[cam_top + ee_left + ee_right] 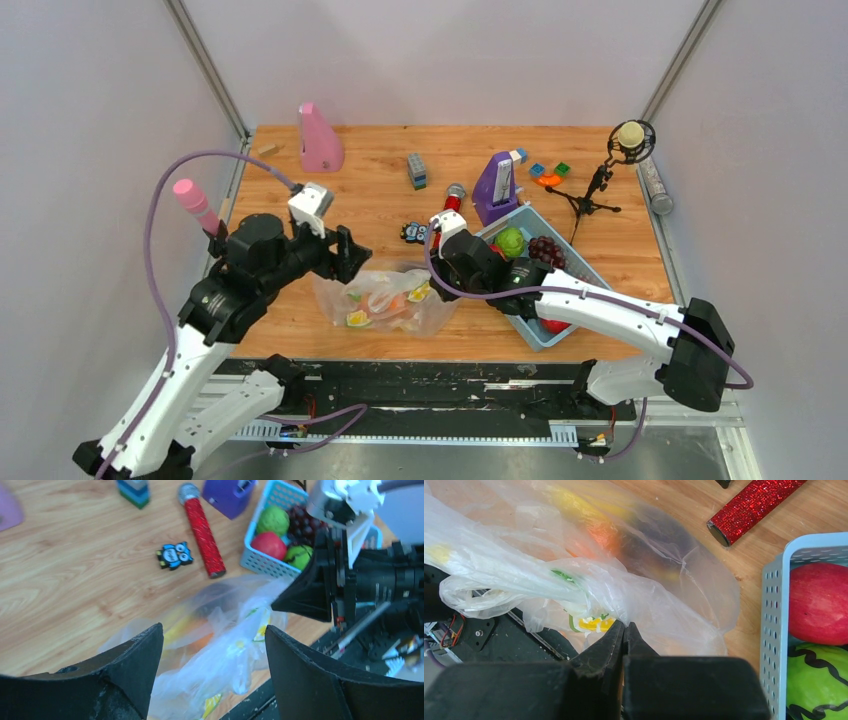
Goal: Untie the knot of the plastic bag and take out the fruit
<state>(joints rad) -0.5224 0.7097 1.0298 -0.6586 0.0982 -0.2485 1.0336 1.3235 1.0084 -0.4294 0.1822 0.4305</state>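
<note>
Fruit (pixel 596 532) blurred, veiled by plastic bag (pixel 669 615)

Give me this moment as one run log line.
left claw: open over plastic bag | right claw: shut, pinching bag film | fruit: inside bag

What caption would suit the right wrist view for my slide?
Right fingers shut on the printed plastic bag of toy fruit, beside a blue basket with a red apple.
</note>
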